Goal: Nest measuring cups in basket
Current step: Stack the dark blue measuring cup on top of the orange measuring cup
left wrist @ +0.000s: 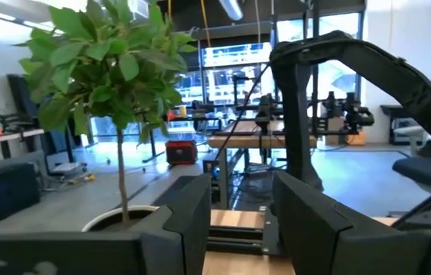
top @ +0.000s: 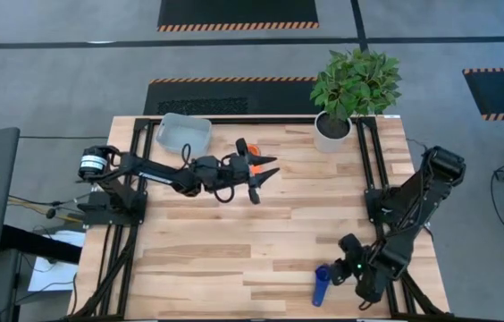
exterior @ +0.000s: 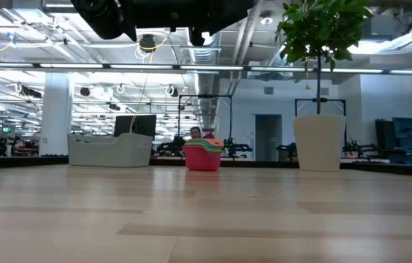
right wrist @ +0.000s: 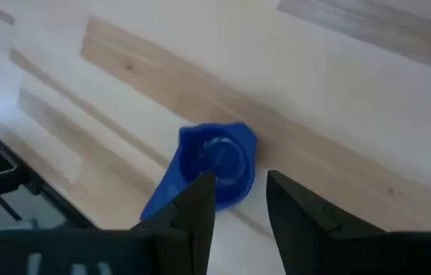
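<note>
Right tool [right wrist: 238,202], fingers spread, hovering at dark blue cup [right wrist: 214,164] on counter [top: 234,259]; your nested stack [exterior: 203,154] sitting outside empty basket [top: 183,134]; left tool [top: 261,174] gaping, holding nothing.

The left tool [top: 265,174] hovers by nested measuring cups [top: 250,162], between basket [top: 183,133] and plant pot [top: 331,131]. Just beside the right tool [top: 341,266] lies one measuring cup [top: 322,284].

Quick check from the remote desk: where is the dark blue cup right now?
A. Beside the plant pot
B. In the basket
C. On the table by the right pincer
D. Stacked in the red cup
C: the dark blue cup lies on the table near its front edge, next to the right pincer, far from the basket.
</note>
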`<state>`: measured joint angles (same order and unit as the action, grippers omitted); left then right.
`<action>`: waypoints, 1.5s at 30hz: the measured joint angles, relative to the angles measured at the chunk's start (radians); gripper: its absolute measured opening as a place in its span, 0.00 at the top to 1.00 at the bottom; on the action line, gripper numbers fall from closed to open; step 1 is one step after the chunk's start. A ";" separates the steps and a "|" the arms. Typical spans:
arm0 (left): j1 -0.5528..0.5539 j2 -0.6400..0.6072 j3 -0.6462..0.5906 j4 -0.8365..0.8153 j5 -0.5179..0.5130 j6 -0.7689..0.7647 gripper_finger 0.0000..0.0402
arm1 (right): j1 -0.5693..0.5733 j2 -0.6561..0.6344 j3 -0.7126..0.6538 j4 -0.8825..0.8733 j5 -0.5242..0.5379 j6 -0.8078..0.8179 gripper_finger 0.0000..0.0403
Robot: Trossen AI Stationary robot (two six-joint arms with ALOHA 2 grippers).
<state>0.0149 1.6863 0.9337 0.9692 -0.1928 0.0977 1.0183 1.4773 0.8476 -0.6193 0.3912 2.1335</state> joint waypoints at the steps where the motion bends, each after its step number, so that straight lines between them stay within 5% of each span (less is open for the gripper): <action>1: -0.003 0.000 0.000 0.000 0.001 0.004 0.67 | 0.007 0.000 0.011 -0.015 0.000 0.005 0.65; 17: -0.056 0.000 0.000 -0.103 -0.037 -0.012 0.67 | 0.027 0.088 0.015 -0.084 -0.076 0.006 0.68; 32: -0.098 0.000 0.000 -0.176 -0.059 -0.094 0.67 | -0.061 0.115 0.015 -0.077 -0.076 -0.220 0.63; 41: -0.157 0.000 0.000 -0.246 -0.129 -0.066 0.67 | -0.169 0.115 0.015 -0.068 -0.061 -0.341 0.69; 45: -0.186 0.000 0.000 -0.299 -0.162 -0.056 0.67 | -0.217 0.115 0.015 -0.014 -0.140 -0.462 0.71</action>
<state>-0.1710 1.6867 0.9333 0.6702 -0.3548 0.0416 0.8016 1.5925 0.8623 -0.6336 0.2512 1.6716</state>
